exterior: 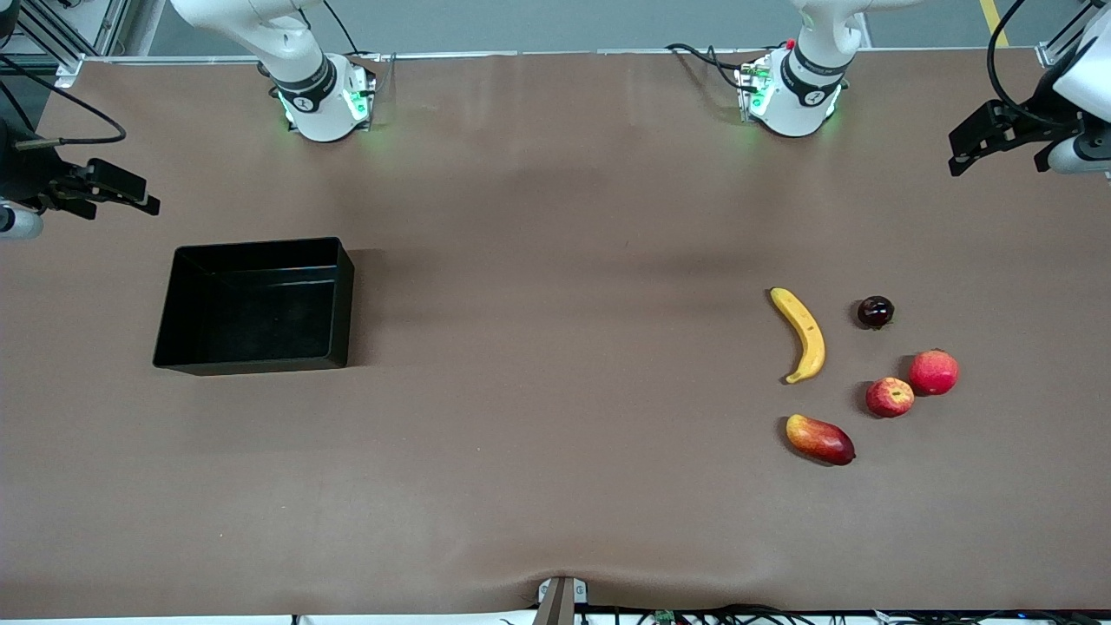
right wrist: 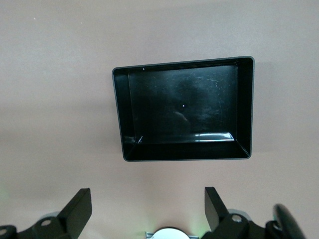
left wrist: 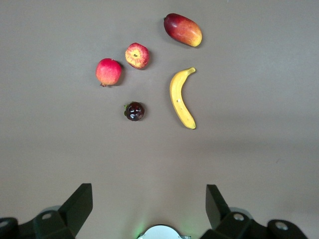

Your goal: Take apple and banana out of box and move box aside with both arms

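Nearest your front camera lies the oblong red-yellow mango (exterior: pixel 819 439), at the left arm's end of the brown tabletop (exterior: pixel 555 347).

By size, the shallow glossy black plastic box (exterior: pixel 254 305) comes first. It sits upright and holds nothing, at the right arm's end, well apart from all the fruit. Your right hand (right wrist: pixel 147 206) hangs over the tabletop beside it with its fingers (right wrist: pixel 79 209) spread wide, and the right wrist view looks straight down into the box.

Next comes the long curved yellow banana (exterior: pixel 804 333), lying flat, farther from the front camera than the mango. Then you have the larger plain red round fruit (exterior: pixel 934 371) and, just beside it and slightly nearer the camera, the small red apple with yellowish streaks (exterior: pixel 890 397). Smallest is a dark glossy round fruit (exterior: pixel 875 312), farthest of the group. None of the fruits touch.

Your left hand (left wrist: pixel 148 208) hovers over the tabletop's edge at its own end, fingers (left wrist: pixel 77 206) wide apart and holding nothing.
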Robot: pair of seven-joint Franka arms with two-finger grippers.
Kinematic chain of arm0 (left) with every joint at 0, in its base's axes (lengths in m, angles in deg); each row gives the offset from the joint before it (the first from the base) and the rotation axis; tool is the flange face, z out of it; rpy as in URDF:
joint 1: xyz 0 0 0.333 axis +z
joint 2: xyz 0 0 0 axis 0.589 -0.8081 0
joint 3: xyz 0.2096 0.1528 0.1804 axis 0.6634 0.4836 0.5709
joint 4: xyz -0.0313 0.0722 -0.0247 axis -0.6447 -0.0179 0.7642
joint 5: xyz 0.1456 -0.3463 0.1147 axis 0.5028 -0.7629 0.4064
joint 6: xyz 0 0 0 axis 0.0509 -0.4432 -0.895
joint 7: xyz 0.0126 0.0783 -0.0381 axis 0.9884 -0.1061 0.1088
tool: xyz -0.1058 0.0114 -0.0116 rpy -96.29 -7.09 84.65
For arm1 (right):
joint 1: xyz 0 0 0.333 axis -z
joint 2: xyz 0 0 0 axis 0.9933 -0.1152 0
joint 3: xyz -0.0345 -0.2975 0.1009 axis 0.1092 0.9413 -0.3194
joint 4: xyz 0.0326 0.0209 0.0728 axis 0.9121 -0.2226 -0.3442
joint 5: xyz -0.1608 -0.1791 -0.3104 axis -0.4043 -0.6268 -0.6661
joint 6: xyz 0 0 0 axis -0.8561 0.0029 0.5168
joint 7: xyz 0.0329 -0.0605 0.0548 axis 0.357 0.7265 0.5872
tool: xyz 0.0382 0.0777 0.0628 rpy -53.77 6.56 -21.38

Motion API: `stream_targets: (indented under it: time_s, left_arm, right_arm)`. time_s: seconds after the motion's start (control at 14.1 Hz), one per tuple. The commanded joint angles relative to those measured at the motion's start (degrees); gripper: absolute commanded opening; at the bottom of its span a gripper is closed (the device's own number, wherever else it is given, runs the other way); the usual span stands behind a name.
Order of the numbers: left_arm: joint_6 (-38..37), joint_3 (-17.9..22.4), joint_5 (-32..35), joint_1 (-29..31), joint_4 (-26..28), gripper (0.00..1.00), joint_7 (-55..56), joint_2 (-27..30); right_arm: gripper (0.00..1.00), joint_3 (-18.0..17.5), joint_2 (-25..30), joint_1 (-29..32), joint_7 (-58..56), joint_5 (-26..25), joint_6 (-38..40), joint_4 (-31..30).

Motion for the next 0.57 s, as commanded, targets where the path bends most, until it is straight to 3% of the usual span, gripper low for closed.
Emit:
stream_targets:
  time_s: [0.0,0.21,0.5]
  left_arm:
    - [0.6,0.1,-1.1,-0.1,0.2,1.0,0.3,0.9]
    - [0.5,0.1,-1.1,0.3,-3.7,1.0,1.9,-2.0]
    - [0.5,0.6,-1.0,0.3,-6.3,1.0,4.1,-3.5]
  right_arm:
    - [1.0,-6.6,0.1,6.8,0.4,1.1,-0.5,0.2]
    - [1.0,-9.7,-1.6,9.6,0.4,1.1,-0.3,2.6]
    - [1.0,-10.1,-2.5,9.5,0.4,1.0,0.2,4.5]
